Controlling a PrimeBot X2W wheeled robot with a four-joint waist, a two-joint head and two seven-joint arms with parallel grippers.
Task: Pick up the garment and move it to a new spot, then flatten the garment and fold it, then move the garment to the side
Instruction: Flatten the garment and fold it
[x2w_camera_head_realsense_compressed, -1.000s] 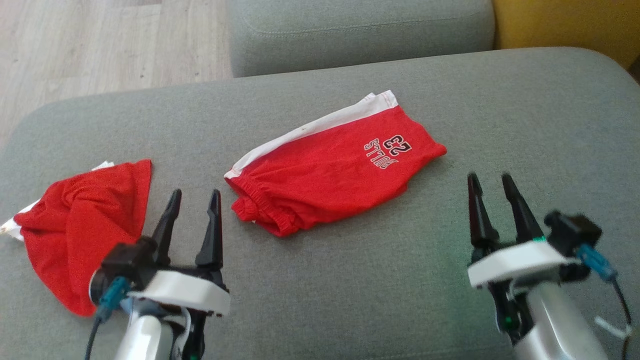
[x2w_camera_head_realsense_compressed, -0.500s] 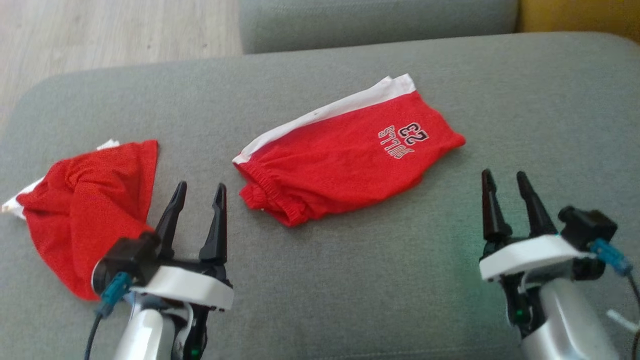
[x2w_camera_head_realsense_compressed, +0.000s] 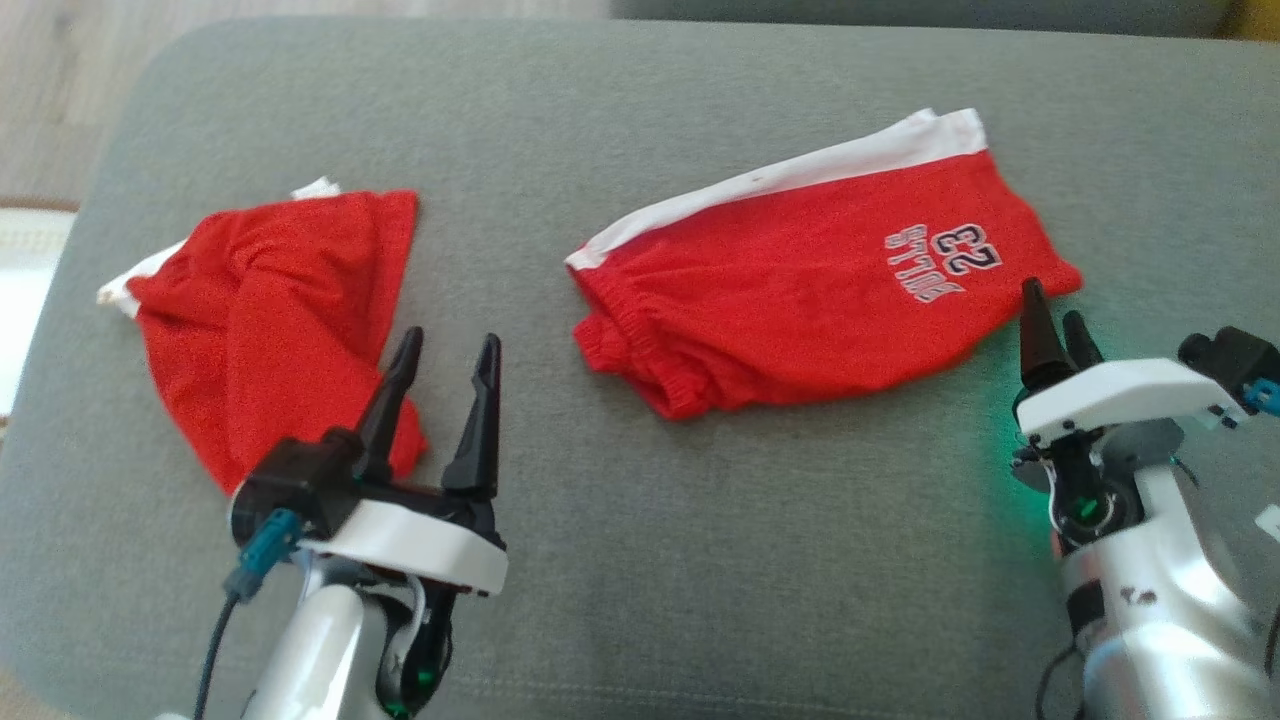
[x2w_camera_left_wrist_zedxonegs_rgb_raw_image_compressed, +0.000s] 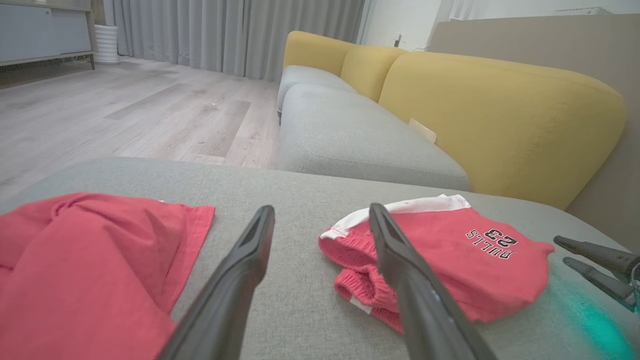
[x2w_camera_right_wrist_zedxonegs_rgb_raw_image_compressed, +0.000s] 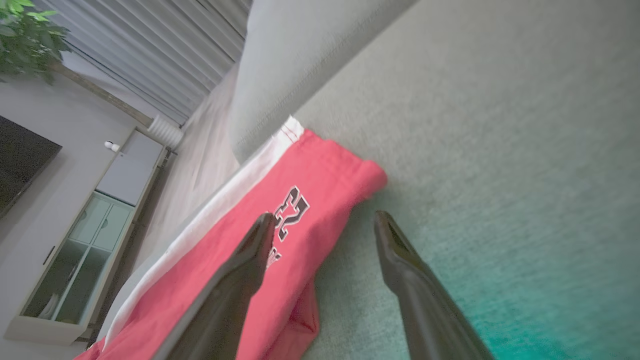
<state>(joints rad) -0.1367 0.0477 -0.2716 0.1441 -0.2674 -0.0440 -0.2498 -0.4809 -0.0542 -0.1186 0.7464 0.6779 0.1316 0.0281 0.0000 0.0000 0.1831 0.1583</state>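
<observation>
We hold on the grey sofa cushion (x2w_camera_head_realsense_compressed: 700, 520):
- red "Bulls 23" shorts (x2w_camera_head_realsense_compressed: 800, 280), lying mid-cushion
- crumpled red garment (x2w_camera_head_realsense_compressed: 270, 300), well to their left
- left gripper (x2w_camera_head_realsense_compressed: 450, 340), fingers spread and empty, beside the crumpled garment
- right gripper (x2w_camera_head_realsense_compressed: 1050, 302), spread and empty, at the shorts' printed corner

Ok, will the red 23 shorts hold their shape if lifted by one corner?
Probably not: the shorts lie limp and creased, so they'd likely droop. The thin fabric looks light. The gathered waistband seems bulkier, likely an easier pinch.
</observation>
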